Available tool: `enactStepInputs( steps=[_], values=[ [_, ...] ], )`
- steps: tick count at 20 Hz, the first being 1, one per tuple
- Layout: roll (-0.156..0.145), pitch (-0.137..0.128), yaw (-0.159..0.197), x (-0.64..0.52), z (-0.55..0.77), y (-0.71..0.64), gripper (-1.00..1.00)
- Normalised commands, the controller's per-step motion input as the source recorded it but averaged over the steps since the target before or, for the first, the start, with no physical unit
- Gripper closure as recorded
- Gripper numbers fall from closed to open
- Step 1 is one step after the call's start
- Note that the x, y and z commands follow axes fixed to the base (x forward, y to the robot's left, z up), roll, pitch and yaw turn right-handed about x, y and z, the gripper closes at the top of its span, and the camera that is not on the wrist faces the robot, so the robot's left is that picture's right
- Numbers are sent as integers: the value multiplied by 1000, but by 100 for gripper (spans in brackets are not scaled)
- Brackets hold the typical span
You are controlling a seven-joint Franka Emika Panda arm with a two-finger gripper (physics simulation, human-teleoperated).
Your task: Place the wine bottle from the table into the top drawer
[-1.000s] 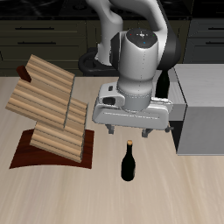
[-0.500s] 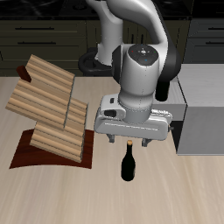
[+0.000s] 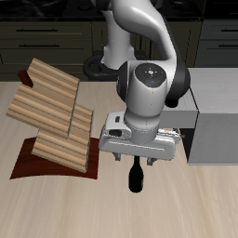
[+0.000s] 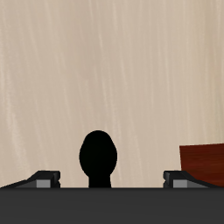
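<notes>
The wine bottle (image 3: pixel 136 178) stands upright on the pale wood table (image 3: pixel 56 206) near its front edge. It is near-black, and its neck and cork are hidden behind my gripper. My gripper (image 3: pixel 136 160) is open and low over the bottle, with one finger on each side of the neck and apart from it. In the wrist view the bottle (image 4: pixel 98 157) is a black shape between my two fingertips (image 4: pixel 44 178). The grey cabinet (image 3: pixel 218 125) stands close beside my gripper. I cannot tell its top drawer apart in this view. A second dark bottle partly shows behind my arm, beside the cabinet.
A slatted wooden rack (image 3: pixel 51 110) on a dark red-brown base (image 3: pixel 26 165) stands on the other side of the bottle; the base's corner shows in the wrist view (image 4: pixel 203 162). My arm's body fills the space between the rack and the cabinet.
My gripper has come down and toward the table's front edge, from behind and above the bottle to around its neck. The cork is now hidden. The bottle has not moved.
</notes>
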Motion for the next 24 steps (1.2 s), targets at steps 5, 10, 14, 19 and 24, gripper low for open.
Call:
enactStepInputs(
  steps=[5, 10, 14, 19, 24],
  values=[
    [-4, 13, -18, -48, -82, -61, 100],
    [0, 10, -22, -1, -34, -21, 100],
    [-6, 1, -8, -19, 41, 4, 100],
    [6, -23, 7, -50, 243, 23, 100],
    [7, -25, -10, -55, 292, 22, 100]
  ],
)
